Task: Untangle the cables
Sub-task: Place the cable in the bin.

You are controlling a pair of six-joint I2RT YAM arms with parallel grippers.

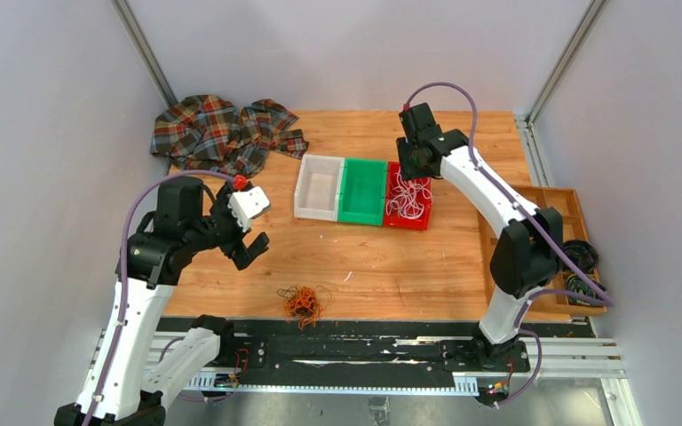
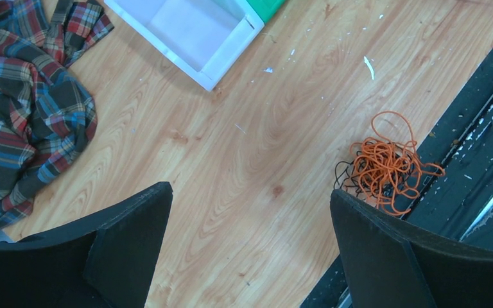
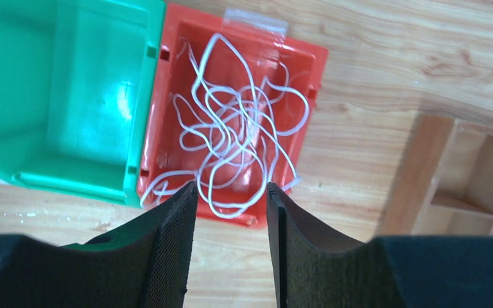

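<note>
White cables fill red bin beside green bin.

White arms, purple hoses, black fingers

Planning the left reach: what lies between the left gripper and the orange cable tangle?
Only bare tabletop separates the left gripper from the orange cable tangle, as the left wrist view shows.

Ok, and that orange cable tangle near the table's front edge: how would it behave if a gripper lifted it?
Probably floppy: the orange cable tangle is thin loose loops, so it would likely sag and dangle. It looks light. A thin black strand runs through it, so that would likely come up too.
</note>
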